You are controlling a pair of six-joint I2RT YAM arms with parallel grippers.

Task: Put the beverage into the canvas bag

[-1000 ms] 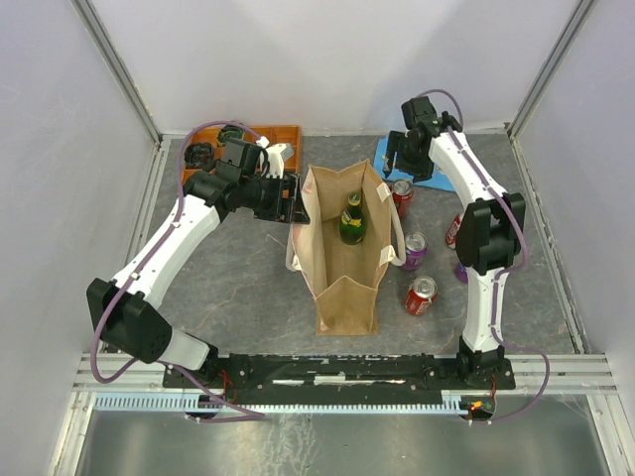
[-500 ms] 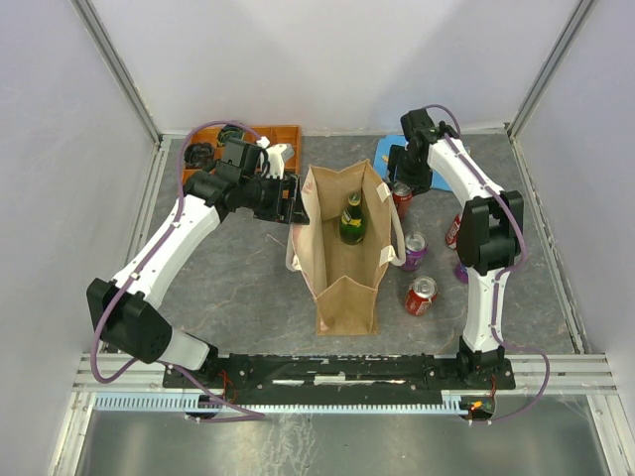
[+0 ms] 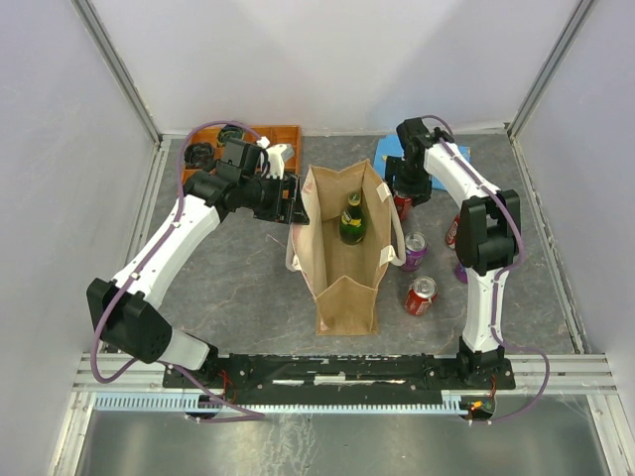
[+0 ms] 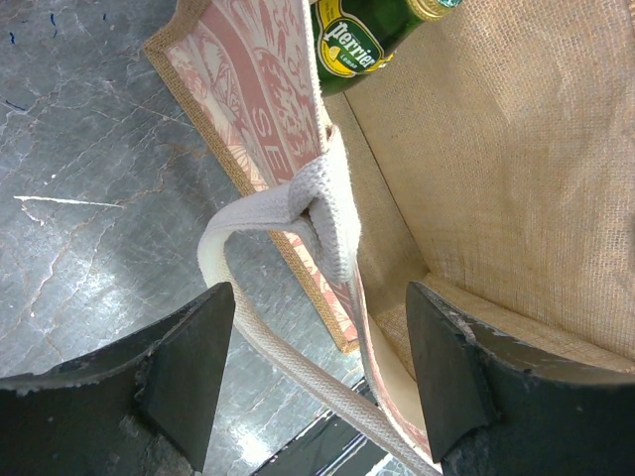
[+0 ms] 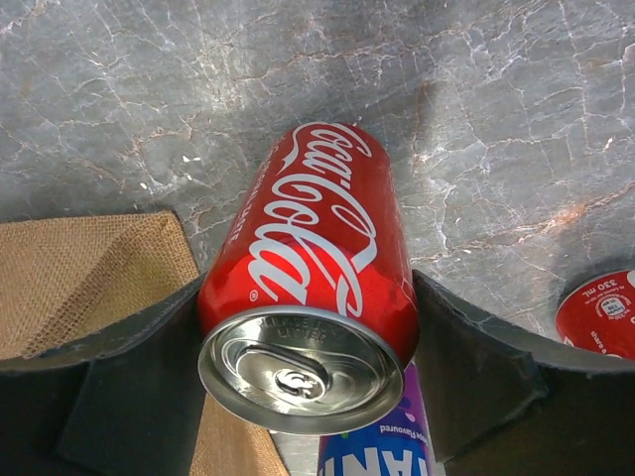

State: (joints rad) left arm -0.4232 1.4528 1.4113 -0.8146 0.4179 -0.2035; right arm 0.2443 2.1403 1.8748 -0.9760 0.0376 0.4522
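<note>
Standing inside canvas bag (image 3: 346, 296): green bottle (image 3: 352, 226)

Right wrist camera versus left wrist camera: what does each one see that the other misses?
Only the right wrist view shows a red Coca-Cola can between the right gripper fingers, a purple-and-blue can just below it, and another red can at the right border. Only the left wrist view shows the white handle, the bag's printed outer face and a green Perrier bottle inside. Both show the canvas bag with its tan weave, and the grey marbled table.
</note>
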